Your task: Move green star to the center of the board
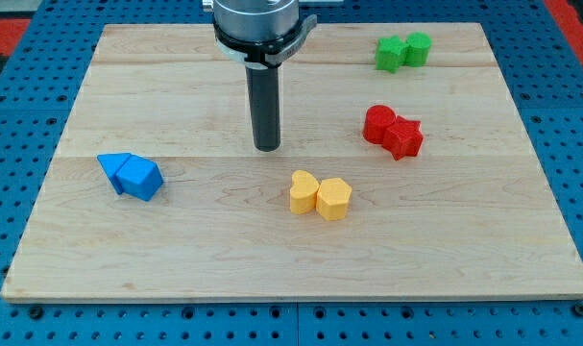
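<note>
The green star (391, 53) sits near the surface's (176, 259) top right, touching a green round block (418, 47). No pincer is fitted; my tip (267, 147) is placed near the centre, well apart. It should be approached from the far right side. The red blocks (393, 131) must be skirted.

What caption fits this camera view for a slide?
My tip rests near the board centre, far from the green star at the view's top right.

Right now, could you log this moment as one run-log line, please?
my tip: near board centre, touching nothing | green star: view's top right, beside green block | push: not started
</note>
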You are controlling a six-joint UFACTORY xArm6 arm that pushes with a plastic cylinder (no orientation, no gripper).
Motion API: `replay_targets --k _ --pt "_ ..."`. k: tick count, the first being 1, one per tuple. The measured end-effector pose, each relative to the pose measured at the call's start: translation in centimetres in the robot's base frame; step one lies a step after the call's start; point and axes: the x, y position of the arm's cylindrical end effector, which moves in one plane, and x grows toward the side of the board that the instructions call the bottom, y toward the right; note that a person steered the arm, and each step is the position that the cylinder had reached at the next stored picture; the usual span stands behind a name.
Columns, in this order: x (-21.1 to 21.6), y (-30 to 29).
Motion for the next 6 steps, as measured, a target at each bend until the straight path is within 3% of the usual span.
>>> replay_targets --k 3,4,5,6 --pt "2.1 11.5" --pt "4.2 19.4" --pt "0.9 25.7" --pt "-5.4 28.5"
